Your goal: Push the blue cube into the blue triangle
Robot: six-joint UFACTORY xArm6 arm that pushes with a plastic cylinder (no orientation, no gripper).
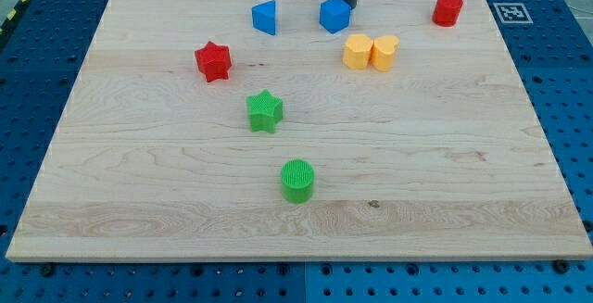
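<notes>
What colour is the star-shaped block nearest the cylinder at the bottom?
Green star, clear in the camera view.

A red star (213, 60) lay toward the view's left on the wooden board (445, 164); a green star (265, 111) sat below and to the right of it, near the middle; a green cylinder (297, 180) stood further toward the view's bottom, apart from the green star; two yellow blocks (371, 52) rested touching each other right of centre in the upper part, their shapes hard to make out; a red cylinder (447, 9) stood near the board's upper right corner; the board lay on a blue perforated table (565, 81); a black-and-white marker tag (510, 12) sat just off the board's upper right corner.
</notes>
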